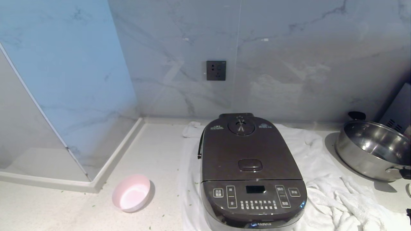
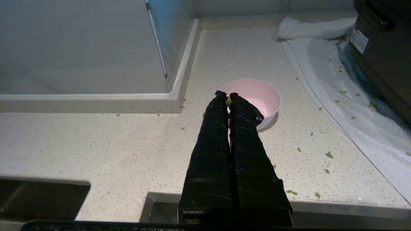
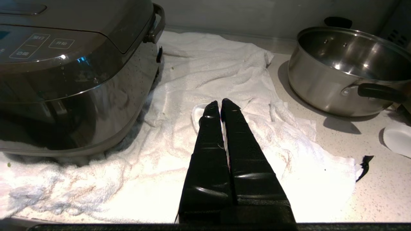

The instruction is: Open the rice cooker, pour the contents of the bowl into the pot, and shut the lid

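The rice cooker stands on a white towel with its lid down, so the pot is hidden. To its left the pink bowl sits upright on the counter, and its inside looks bare. Loose green bits of the contents lie scattered on the counter and towel. My left gripper is shut, low at the counter's front edge and short of the bowl, with one green bit wedged between its tips. My right gripper is shut over the towel, right of the cooker. Neither arm shows in the head view.
A steel pan with black handles stands at the right, off the towel. A white round thing lies near the counter's front right. A raised ledge borders a jutting wall corner at the left. A wall socket sits behind the cooker.
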You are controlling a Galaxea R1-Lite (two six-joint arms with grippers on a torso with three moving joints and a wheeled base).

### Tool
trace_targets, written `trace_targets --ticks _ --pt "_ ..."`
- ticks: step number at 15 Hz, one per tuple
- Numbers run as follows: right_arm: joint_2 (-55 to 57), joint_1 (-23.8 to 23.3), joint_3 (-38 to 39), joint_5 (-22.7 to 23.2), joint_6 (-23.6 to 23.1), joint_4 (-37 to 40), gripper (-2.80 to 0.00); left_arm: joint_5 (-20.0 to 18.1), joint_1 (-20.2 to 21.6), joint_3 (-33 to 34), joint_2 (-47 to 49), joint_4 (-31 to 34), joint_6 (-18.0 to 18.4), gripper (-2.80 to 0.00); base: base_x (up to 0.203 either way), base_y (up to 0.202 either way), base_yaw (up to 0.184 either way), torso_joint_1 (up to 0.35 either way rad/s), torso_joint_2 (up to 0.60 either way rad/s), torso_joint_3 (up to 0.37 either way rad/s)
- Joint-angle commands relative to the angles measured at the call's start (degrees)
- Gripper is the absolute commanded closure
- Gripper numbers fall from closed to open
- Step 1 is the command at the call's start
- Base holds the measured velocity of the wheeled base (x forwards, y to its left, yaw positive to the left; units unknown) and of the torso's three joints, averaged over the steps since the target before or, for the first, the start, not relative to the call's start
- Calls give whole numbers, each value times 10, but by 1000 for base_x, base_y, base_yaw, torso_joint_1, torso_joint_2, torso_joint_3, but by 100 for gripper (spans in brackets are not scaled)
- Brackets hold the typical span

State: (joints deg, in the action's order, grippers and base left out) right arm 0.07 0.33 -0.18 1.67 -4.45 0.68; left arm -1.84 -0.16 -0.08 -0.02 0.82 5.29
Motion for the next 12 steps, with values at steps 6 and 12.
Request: trace_targets --ticks 6,12 --pt "-1 0 1 0 10 -2 0 3 0 -1 1 1 -8 0 0 0 0 0 0 0" --pt "-1 0 2 0 11 -5 0 3 0 -1 1 0 -8 0 0 0 0 0 0 0"
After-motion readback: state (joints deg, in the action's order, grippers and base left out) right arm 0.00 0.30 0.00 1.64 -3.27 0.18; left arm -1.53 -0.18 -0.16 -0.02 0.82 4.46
